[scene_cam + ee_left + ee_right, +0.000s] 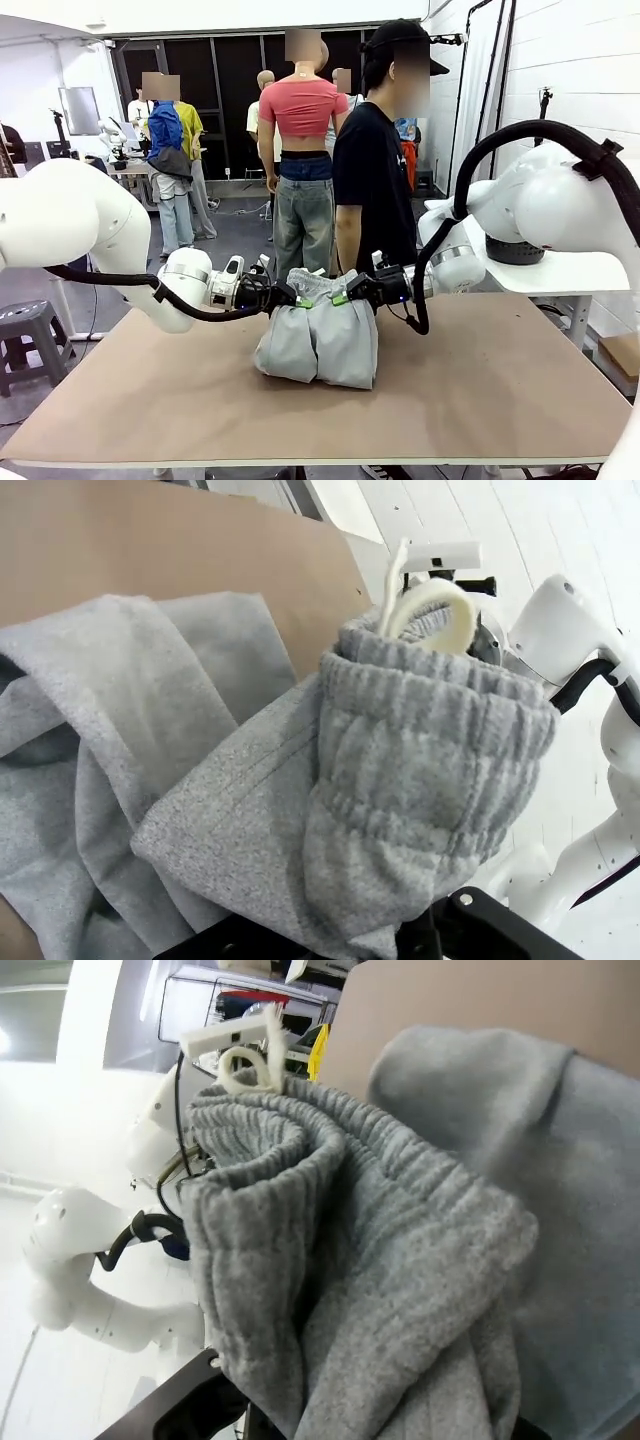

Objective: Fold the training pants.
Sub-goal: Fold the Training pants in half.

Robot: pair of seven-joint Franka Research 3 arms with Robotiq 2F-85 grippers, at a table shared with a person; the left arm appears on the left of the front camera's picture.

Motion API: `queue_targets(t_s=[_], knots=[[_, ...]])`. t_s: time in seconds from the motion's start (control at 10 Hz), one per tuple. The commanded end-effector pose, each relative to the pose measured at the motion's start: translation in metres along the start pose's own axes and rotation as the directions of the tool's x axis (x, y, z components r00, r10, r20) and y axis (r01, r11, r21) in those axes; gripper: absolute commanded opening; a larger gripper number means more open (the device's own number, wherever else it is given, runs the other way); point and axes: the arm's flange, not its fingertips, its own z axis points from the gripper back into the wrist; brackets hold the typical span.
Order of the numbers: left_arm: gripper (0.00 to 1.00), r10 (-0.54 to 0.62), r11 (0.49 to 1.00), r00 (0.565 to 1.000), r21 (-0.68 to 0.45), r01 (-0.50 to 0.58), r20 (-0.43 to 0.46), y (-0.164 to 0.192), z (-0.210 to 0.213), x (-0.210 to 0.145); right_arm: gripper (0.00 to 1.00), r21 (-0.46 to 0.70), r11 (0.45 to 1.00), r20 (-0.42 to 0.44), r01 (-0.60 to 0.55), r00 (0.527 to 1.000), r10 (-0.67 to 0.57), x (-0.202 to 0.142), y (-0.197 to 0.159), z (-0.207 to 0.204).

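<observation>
- Training pants [320, 340] hang in the middle of the counter [480, 390], waistband lifted off the surface and the lower part bunched on the board underneath.
- Left gripper [283, 296] is clenched on the waistband end at 9 o'clock of the bundle; right gripper [344, 297] is clenched on the end at 3 o'clock. Both pinch thick, gathered elastic ribbing.
- Risk: in the wrist views the ribbing is doubled over in each bite, so a layer could slip out if the arms pull apart, dropping one side and skewing the fold.
- Risk: the two grippers sit close together, so the fabric between them is slack and rumpled; laid down this way, I judge the fold would crease unevenly.
- Risk: the legs are heaped beneath at 6 o'clock and may drag or roll under.
- Person [375, 170] stands just beyond the counter at 12 o'clock; a forward swing could reach them.
- Writing: no brand, label or print can be read on the cloth; a cream drawcord loop [432, 605] pokes from the waistband.
</observation>
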Motion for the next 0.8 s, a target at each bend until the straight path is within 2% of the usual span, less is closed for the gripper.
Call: queue_targets(t_s=[0.0,0.3,0.7], knots=[[0.0,0.046,0.999,0.999,0.012,-0.046,-0.002,0.014,0.015,-0.001,0.0,-0.02,0.997,0.031,0.072,0.997,-0.071,0.02,-0.018,0.005],[0.0,0.085,0.996,0.996,-0.002,-0.085,0.024,0.037,0.025,0.004,0.0,-0.027,0.993,0.037,0.112,0.993,-0.111,0.027,-0.036,0.003],[0.0,0.137,0.99,0.99,0.02,-0.138,0.033,0.049,0.025,0.003,0.0,-0.065,0.988,0.054,0.139,0.989,-0.136,0.028,-0.044,0.004]])
